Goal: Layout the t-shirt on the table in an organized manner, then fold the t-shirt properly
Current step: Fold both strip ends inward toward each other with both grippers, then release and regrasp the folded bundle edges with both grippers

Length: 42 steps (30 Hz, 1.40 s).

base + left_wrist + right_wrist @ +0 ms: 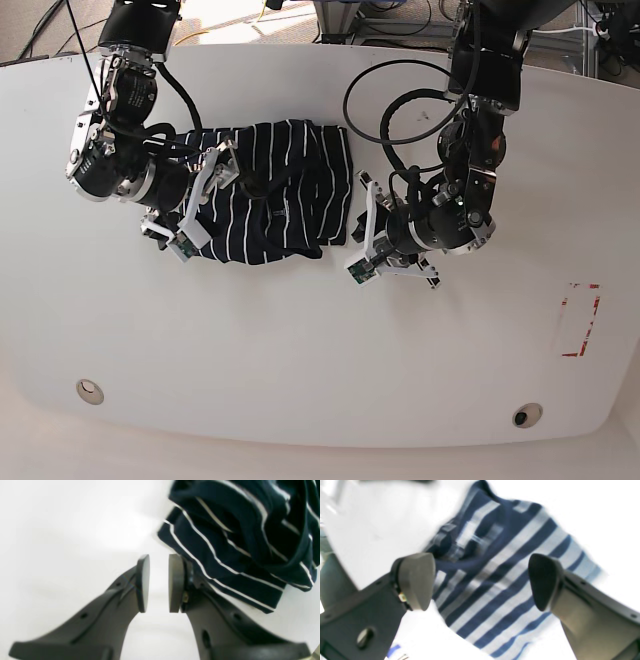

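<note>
The desk (pixel 320 370) carries the t-shirt (pixel 270 195), bunched toward its far left. My right claw (pixel 480 582) gapes over it — I'd pinch one layer. My left claw (pixel 158 582) is nearly closed, empty, beside the hem.

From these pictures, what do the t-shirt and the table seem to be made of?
The t-shirt: soft knit cloth, likely cotton, matte; it bunches into folds.
The table: hard, smooth white top, perhaps laminate or painted board; it shows a soft sheen and no grain.
</note>
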{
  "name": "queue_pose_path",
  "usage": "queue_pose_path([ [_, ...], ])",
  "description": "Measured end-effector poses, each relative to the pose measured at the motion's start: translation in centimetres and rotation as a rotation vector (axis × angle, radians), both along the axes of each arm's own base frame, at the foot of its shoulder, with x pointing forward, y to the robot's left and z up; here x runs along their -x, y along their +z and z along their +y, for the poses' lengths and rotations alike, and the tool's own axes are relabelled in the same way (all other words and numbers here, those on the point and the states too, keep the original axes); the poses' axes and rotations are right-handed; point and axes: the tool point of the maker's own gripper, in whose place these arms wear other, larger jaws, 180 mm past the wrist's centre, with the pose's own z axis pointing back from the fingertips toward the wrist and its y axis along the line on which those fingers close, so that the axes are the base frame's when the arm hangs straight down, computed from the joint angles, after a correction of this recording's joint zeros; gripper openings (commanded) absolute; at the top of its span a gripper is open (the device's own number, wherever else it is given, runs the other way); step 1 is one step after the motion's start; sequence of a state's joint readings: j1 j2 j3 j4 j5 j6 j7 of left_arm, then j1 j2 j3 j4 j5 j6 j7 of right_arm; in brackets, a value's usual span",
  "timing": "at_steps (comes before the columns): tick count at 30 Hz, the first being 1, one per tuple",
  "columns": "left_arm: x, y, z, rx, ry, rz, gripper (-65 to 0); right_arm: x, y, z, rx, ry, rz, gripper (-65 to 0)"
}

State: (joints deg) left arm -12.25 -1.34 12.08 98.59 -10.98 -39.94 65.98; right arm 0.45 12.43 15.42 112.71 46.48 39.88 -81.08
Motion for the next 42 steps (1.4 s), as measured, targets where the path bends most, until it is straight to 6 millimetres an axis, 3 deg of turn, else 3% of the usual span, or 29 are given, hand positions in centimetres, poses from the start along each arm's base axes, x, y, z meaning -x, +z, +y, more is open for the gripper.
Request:
queue_pose_path([
  [5, -1.6, 2.9, 3.7, 0.029, 0.111, -0.085, -53.6, -0.7, 0.3, -0.7, -0.003, -0.027, -0.028, -8.7],
  [8, -3.6, 5.1, 7.9, 0.067, 0.26, -0.142, -53.6, -1.8, 0.0, -1.3, 0.035, -0.048, -0.028, -8.9],
  [9, -4.3, 5.8, 10.4, 0.074, 0.34, -0.162, -53.6, -2.2, -0.4, -1.8, 0.053, -0.063, -0.018, -8.9],
  [12, -4.9, 6.2, 14.4, 0.049, 0.46, -0.176, -53.6, -3.1, -0.4, -2.0, 0.057, -0.082, -0.018, -8.9],
  [14, -4.8, 5.2, 15.7, 0.011, 0.484, -0.155, -53.6, -3.5, -0.3, -1.6, 0.04, -0.082, -0.022, -8.9],
  [19, -3.9, 2.0, 14.9, 0.019, 0.456, -0.075, -53.6, -4.5, -0.9, -0.2, 0.072, -0.051, -0.034, -9.7],
  [23, -2.5, 0.1, 15.2, 0.009, 0.454, -0.027, -53.6, -4.8, -1.2, 0.9, 0.102, -0.02, -0.065, -15.4],
  [28, -1.0, -1.6, 16.0, -0.023, 0.472, 0.019, -53.6, -4.6, -2.1, 2.2, 0.151, 0.023, -0.075, -27.4],
  [32, 0.1, -2.9, 14.3, -0.024, 0.432, 0.058, -53.6, -4.5, -2.7, 3.2, 0.148, 0.044, -0.096, -37.7],
  [37, 1.1, -3.8, 11.6, 0.025, 0.381, 0.09, -53.6, -3.6, -5.5, 4.7, 0.115, 0.076, -0.04, -45.3],
  [42, 1.3, -4.2, 12.3, -0.001, 0.399, 0.095, -53.6, -2.5, -8.1, 6.7, 0.07, 0.122, 0.019, -45.7],
])
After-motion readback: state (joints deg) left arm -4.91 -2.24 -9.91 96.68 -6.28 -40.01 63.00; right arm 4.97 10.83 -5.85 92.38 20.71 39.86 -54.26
